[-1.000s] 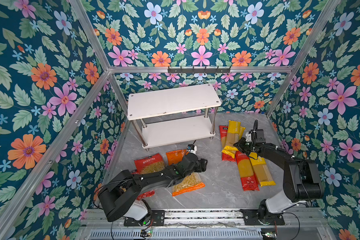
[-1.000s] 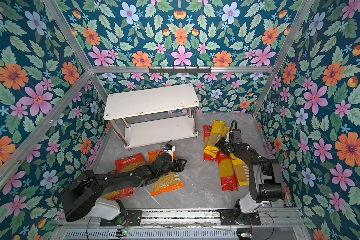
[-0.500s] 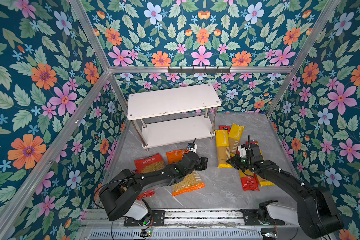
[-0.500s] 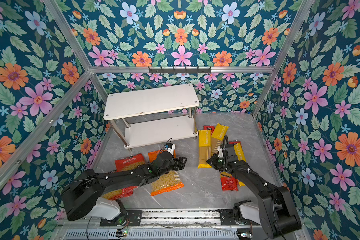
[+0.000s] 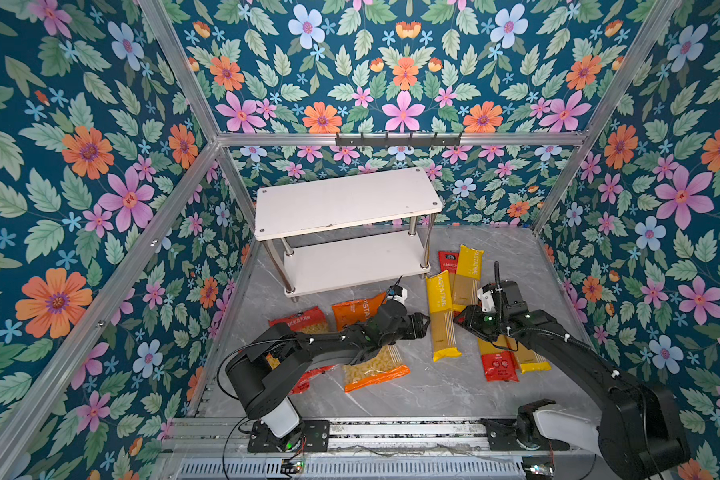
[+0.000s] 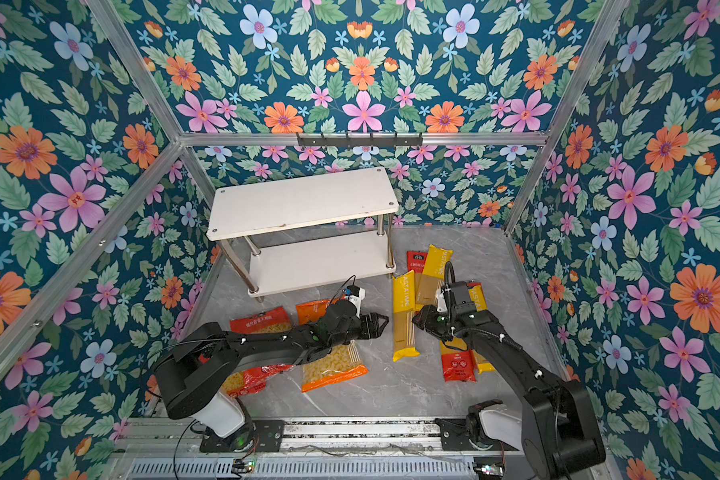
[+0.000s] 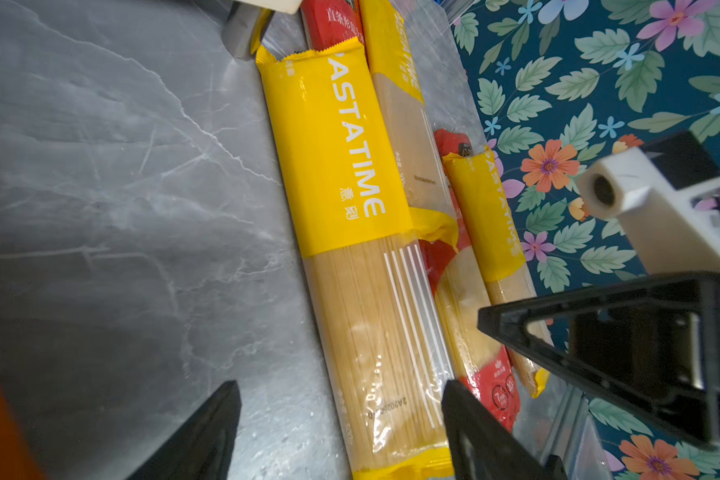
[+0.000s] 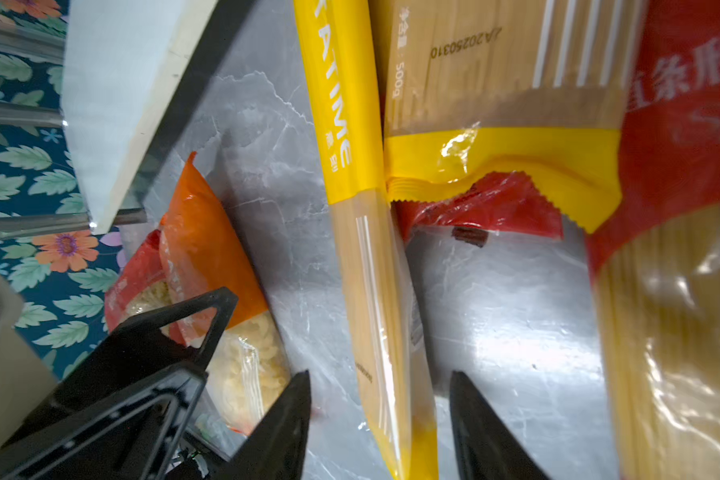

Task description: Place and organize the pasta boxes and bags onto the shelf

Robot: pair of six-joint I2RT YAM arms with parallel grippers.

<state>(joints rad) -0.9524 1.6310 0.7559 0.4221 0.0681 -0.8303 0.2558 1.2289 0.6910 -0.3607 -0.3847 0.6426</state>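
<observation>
Top views, shelf: the white two-board shelf [image 5: 341,203] with shiny metal legs stands at the back of the grey marble table [image 5: 412,390].
Top views, packs: they lie on the table in front of it. The black left arm [image 5: 316,345] hides part of the orange bag [image 5: 371,370] of curly pasta.
Left wrist, left gripper [image 7: 341,384]: jaws apart, with the long yellow spaghetti pack [image 7: 350,187] partly between the tips.
Right wrist, right gripper [image 8: 380,374]: jaws apart around the same pack. I cannot tell if they touch it.
</observation>
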